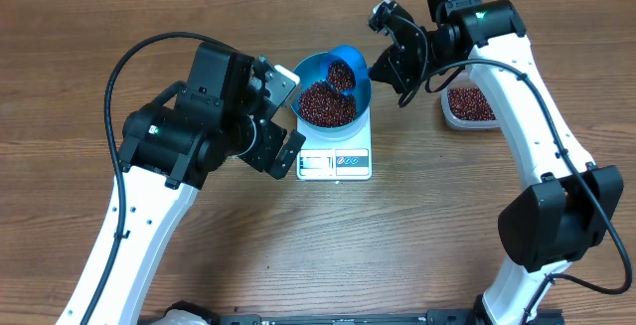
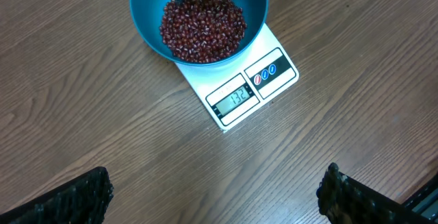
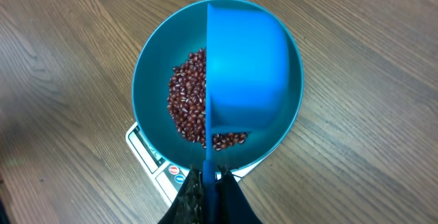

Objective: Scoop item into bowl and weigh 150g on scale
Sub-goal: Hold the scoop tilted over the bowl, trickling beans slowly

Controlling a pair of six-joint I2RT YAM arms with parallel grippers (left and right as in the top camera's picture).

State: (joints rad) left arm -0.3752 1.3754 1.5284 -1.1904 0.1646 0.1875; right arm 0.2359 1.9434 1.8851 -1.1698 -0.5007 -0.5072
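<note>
The blue bowl (image 1: 363, 94) stands on the white scale (image 1: 335, 162) and holds a heap of dark red-brown beans (image 1: 326, 102). In the right wrist view the small blue scoop (image 3: 246, 66) lies tipped on its side over the bowl (image 3: 147, 80), above the beans (image 3: 186, 107). My right gripper (image 3: 211, 183) is shut on the scoop's thin handle. In the overhead view that gripper (image 1: 383, 65) hangs at the bowl's right rim. My left gripper (image 2: 219, 196) is open over bare table, short of the scale (image 2: 277, 70), whose display reads 132. Nothing is between its fingers (image 2: 82, 196).
A clear plastic tub (image 1: 469, 106) with more beans sits to the right of the scale, under the right arm. The left arm's black body (image 1: 199, 116) fills the space just left of the scale. Wood table surrounds everything.
</note>
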